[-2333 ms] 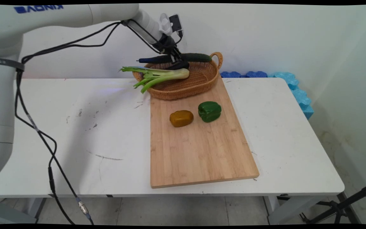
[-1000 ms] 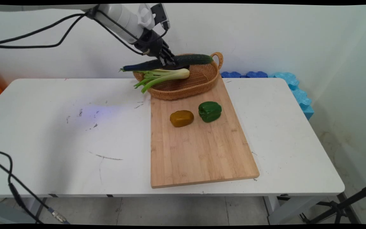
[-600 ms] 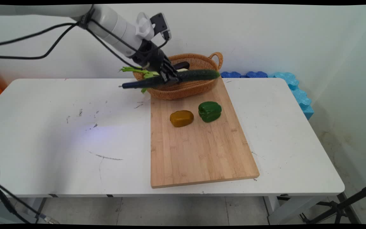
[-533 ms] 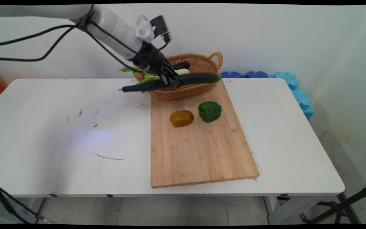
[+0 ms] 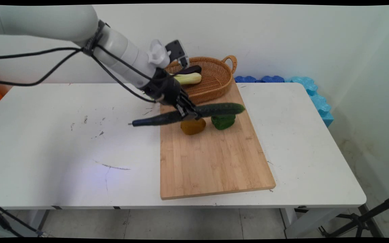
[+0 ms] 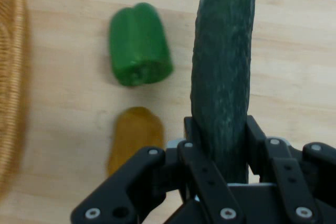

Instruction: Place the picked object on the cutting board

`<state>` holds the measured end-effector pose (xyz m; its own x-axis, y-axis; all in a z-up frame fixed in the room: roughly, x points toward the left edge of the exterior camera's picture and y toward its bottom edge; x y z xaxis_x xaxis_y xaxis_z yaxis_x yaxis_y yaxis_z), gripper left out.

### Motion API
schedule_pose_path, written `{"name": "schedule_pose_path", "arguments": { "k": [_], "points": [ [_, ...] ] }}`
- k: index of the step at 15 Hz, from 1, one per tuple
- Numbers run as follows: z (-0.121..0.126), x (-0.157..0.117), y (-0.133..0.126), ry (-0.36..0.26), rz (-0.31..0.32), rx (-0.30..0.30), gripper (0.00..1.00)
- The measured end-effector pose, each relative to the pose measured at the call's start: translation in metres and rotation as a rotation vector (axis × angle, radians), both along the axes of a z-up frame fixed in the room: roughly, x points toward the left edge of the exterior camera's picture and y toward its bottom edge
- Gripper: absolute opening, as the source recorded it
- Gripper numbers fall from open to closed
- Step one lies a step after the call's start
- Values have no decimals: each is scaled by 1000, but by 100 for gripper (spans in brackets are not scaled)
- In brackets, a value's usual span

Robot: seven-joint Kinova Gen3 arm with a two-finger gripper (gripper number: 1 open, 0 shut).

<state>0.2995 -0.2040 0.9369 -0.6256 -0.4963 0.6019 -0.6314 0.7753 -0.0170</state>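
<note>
The hand [image 5: 189, 114] clamps the cucumber [image 5: 219, 109] mid-length and has carried it out of the basket [image 5: 219, 82], lower and nearer than a second ago; it now hangs level above the cutting board [image 5: 211, 158], over the yellow piece [image 5: 193, 127] and green pepper [image 6: 139, 45]. Farther back, the white table [image 5: 62, 141], blue foam [image 5: 311, 87], plain wall.

A white surface [image 5: 62, 141] with scuff marks is standing against a pale wall [image 5: 299, 37]. Blue foam mats [image 5: 311, 91] are lining its far right edge, and grey floor tiles [image 5: 181, 224] are showing below.
</note>
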Motion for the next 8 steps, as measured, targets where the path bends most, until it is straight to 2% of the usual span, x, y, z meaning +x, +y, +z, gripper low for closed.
{"name": "schedule_pose_path", "arguments": {
  "k": [4, 8],
  "points": [
    [-27, -22, 17, 31, 20, 74, 0],
    [-53, -36, 21, 44, 30, 118, 0]
  ]
}}
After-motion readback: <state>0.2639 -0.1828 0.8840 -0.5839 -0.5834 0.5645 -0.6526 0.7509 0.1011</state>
